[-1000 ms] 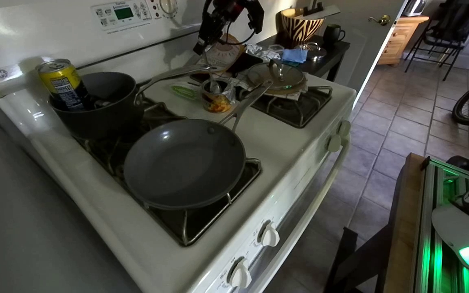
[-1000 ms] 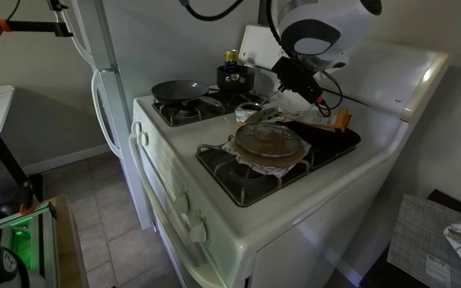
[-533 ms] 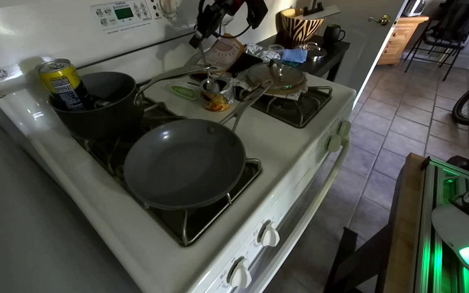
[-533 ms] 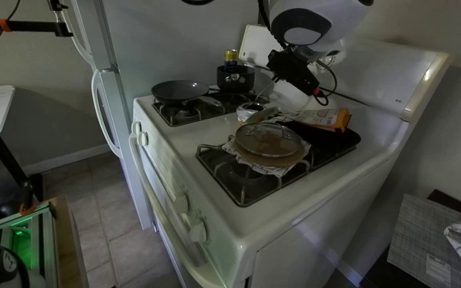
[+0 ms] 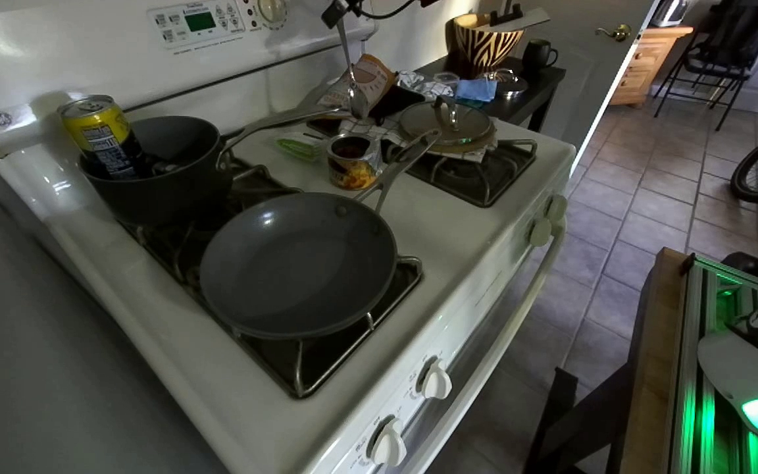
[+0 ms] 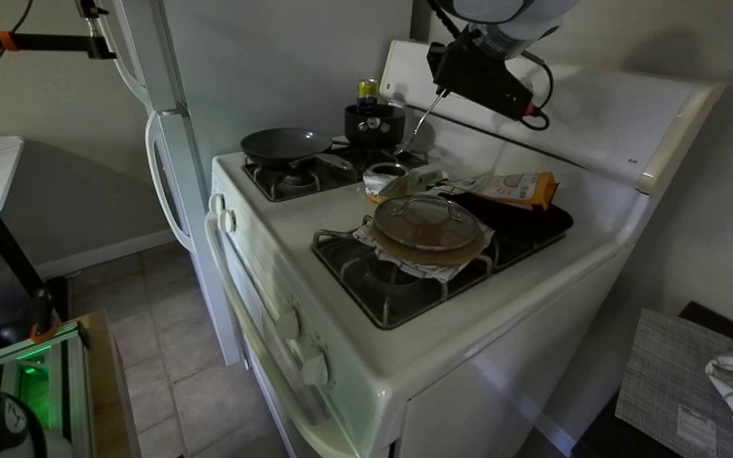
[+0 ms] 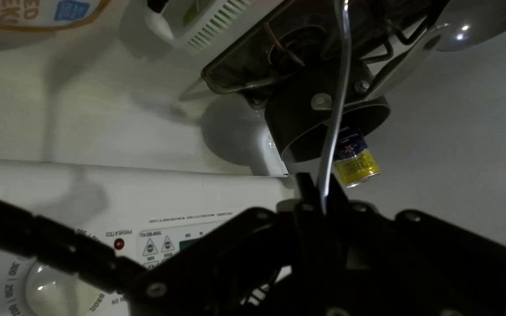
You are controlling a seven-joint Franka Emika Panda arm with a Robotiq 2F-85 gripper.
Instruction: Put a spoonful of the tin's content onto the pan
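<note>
My gripper [image 7: 319,188] is shut on the handle of a metal spoon [image 7: 341,87]. In an exterior view the gripper [image 5: 335,13] is at the top edge and the spoon [image 5: 346,47] hangs steeply down, its bowl above and behind the tin [image 5: 354,176]. The tin is short and round, with an orange-brown label, dark inside and foil at its rim. Its content cannot be made out, nor whether the spoon's bowl carries any. The dark grey pan [image 5: 297,263] sits on the near burner with its inside bare; it also shows in an exterior view [image 6: 284,145].
A deeper black pot [image 5: 155,191] holding a yellow can [image 5: 99,131] stands behind the pan. The pan's handle [image 5: 405,161] passes close to the tin. A glass lid [image 6: 427,222] lies on a burner, and an orange-white bag [image 6: 506,187] lies behind it. The stove's back panel [image 5: 122,39] rises behind.
The spoon's bowl was inside the tin; it is now lifted out and above it. The gripper has moved up. The tin has shifted slightly toward the stove's front.
</note>
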